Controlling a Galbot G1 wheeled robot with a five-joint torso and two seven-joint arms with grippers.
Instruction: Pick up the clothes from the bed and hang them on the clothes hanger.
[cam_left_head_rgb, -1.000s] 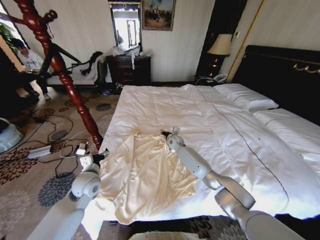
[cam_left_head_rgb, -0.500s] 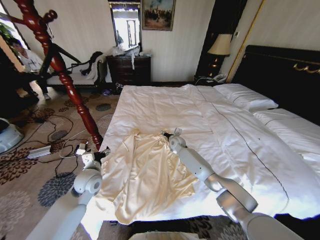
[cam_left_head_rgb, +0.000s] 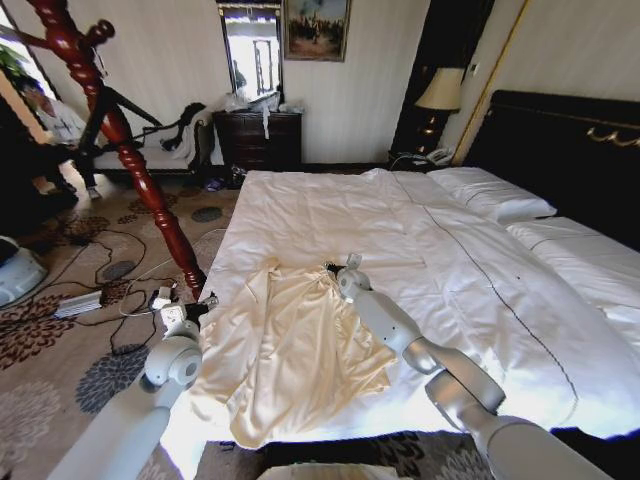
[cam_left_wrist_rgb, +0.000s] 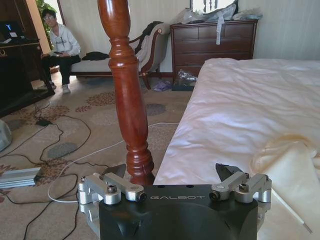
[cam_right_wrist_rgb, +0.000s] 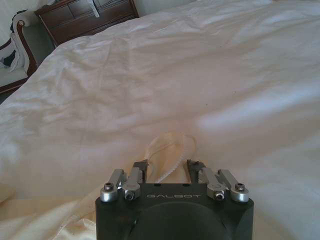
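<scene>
Spread flat on the near left part of the bed (cam_left_head_rgb: 400, 215): the clothes (cam_left_head_rgb: 285, 345), pale cream-yellow, sleeves out, one edge reaching the mattress side, collar end toward the bed's far side.

At that collar end: the right claw (cam_left_head_rgb: 341, 270), low over the white duvet, fingers (cam_right_wrist_rgb: 141, 167) a little apart, a loop of cream fabric from the clothes (cam_right_wrist_rgb: 167, 150) lying between and just ahead of them, not visibly clamped. Printed in pale letters across the black claw body, seen from the right wrist: "GALBOT".

Beside the bed's left edge, above the patterned carpet (cam_left_head_rgb: 60, 330): the left claw (cam_left_head_rgb: 190, 312), wide open, holding nothing. Same "GALBOT" lettering on its body in the left wrist view, fingers (cam_left_wrist_rgb: 227, 172) far apart, with the turned red-brown wooden post (cam_left_wrist_rgb: 125, 90) standing just ahead and the cream clothes (cam_left_wrist_rgb: 292, 165) draped at the bed's side close by.

Leaning across the upper left of the head view: that same red wooden post (cam_left_head_rgb: 120, 140), foot near the bed corner. On the carpet, loose cables (cam_left_head_rgb: 120, 285). Against the far wall, a dark dresser (cam_left_head_rgb: 258, 140); by the headboard, a lamp (cam_left_head_rgb: 440, 92).

No other legible writing.
</scene>
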